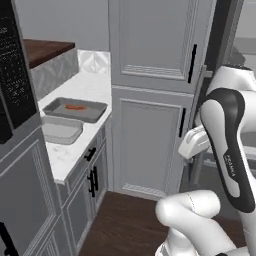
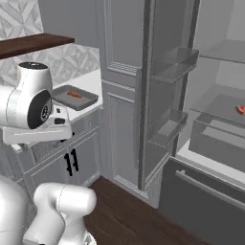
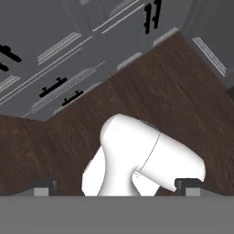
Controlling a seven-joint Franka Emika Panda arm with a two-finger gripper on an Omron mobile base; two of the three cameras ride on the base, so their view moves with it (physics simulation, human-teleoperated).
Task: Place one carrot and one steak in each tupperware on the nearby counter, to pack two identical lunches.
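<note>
Two grey tupperware lie on the white counter [image 1: 80, 87]. The far tupperware [image 1: 95, 111] [image 2: 87, 100] holds one orange carrot [image 1: 75, 107] [image 2: 74, 94]. The near tupperware [image 1: 61, 131] looks empty. A red steak [image 2: 240, 109] lies on a shelf inside the open fridge at the far right. My gripper [image 3: 116, 187] is open, with its two fingertips [image 3: 43, 187] far apart and nothing between them. It points down at the dark wooden floor, well away from the counter and the fridge.
A tall grey cabinet [image 1: 150, 100] stands between the counter and the fridge. The fridge door [image 2: 167, 95], with its shelves, stands open. A dark appliance [image 1: 15, 85] rises at the near left, and a dark brown wooden top [image 1: 42, 50] sits behind it.
</note>
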